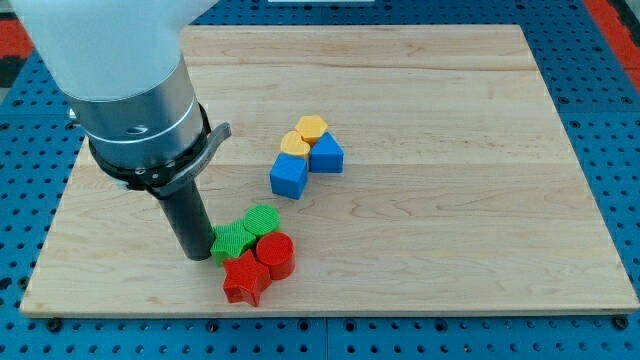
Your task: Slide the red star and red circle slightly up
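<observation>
The red star [245,279] lies near the board's bottom edge, left of centre. The red circle [275,254] sits just up and right of it, touching it. Two green blocks press against them from above: a green star-like block [231,240] and a green circle [262,219]. My tip [196,255] is down on the board just left of the green star-like block, up and left of the red star, close to or touching the green block.
A second cluster sits higher at the board's middle: a yellow hexagon [312,128], a yellow heart [295,144], a blue triangle-like block [327,155] and a blue cube [289,176]. The wooden board [480,200] ends just below the red star.
</observation>
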Action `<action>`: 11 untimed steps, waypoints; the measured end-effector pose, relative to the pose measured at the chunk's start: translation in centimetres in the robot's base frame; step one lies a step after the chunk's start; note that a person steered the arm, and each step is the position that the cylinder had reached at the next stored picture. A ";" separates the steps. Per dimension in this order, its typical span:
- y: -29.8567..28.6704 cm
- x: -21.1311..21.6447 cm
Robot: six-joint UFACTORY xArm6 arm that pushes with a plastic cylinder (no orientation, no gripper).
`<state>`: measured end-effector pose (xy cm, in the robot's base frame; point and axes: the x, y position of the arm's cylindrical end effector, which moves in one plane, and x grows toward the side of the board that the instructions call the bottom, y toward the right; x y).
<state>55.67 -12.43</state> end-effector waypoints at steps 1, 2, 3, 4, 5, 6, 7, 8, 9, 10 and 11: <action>-0.2 0.0; -3.5 1.6; -5.8 6.0; -5.0 6.2; -5.0 6.2; -1.1 6.2; 5.6 6.2; 7.4 6.0; 8.3 5.8; 9.3 6.2; 11.1 6.2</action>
